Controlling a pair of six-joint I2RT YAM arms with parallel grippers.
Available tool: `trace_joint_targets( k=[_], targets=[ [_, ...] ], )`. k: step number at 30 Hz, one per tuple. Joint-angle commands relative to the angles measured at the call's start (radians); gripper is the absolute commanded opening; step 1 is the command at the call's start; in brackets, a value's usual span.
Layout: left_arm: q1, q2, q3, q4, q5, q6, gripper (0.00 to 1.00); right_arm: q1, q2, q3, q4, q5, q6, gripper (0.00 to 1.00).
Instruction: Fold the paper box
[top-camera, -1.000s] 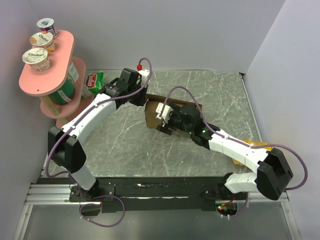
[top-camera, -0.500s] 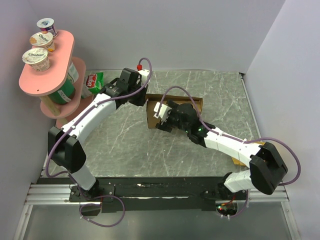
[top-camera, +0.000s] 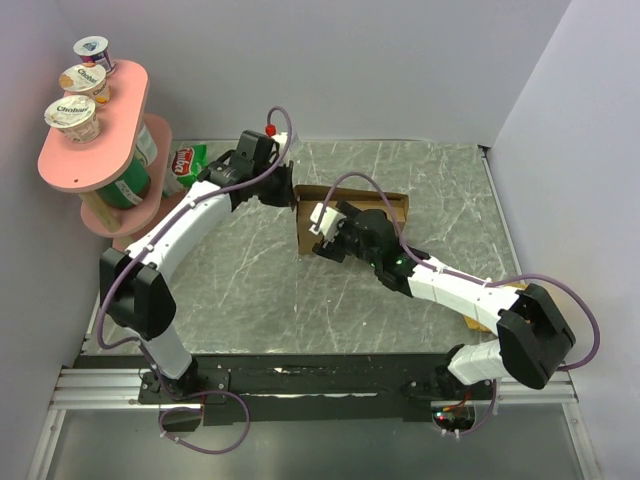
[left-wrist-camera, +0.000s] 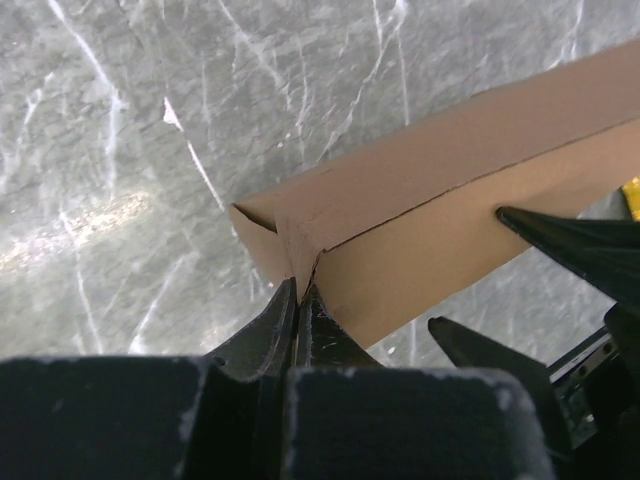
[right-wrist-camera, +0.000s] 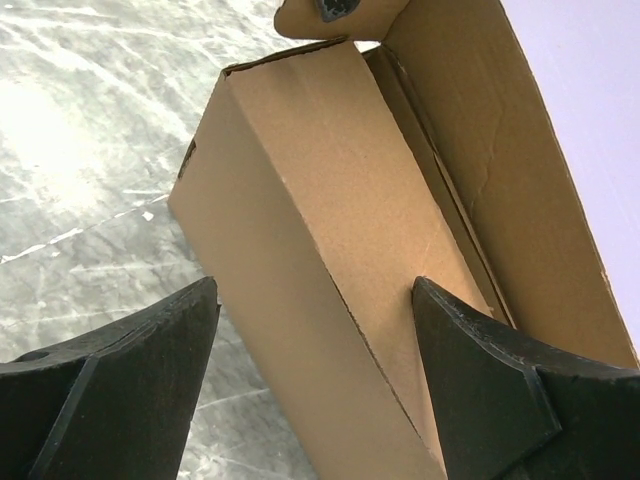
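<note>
The left arm (top-camera: 190, 225) rises from its base at the near left, bends at an elbow low on the left, and reaches far and rightward in a long curve; its wrist turns down toward the centre of the scene; the left gripper (left-wrist-camera: 297, 295) has its fingers drawn together, only a thin slit between them; the right arm (top-camera: 450, 290) climbs from the near right base, folds at an elbow by the right edge, and stretches low toward the left; the right gripper (right-wrist-camera: 315, 290) points far and left, its fingers spread wide apart.
</note>
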Motion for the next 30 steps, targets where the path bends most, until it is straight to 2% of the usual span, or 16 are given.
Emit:
trace_joint_targets(
  k=[1, 11, 18, 30],
  targets=[
    [-0.007, 0.026, 0.053, 0.044, 0.084, -0.097, 0.01, 0.008, 0.017, -0.014, -0.016, 0.013, 0.050, 0.84],
    [-0.005, 0.064, 0.120, 0.008, 0.085, -0.126, 0.01, 0.013, 0.055, 0.000, -0.023, 0.044, 0.050, 0.82],
    [0.007, 0.135, 0.219, -0.098, 0.145, -0.088, 0.01, 0.014, 0.055, 0.000, -0.038, 0.058, 0.034, 0.80],
    [0.019, 0.178, 0.262, -0.125, 0.217, -0.095, 0.02, 0.016, 0.092, 0.014, -0.035, 0.048, 0.038, 0.79]
  ],
)
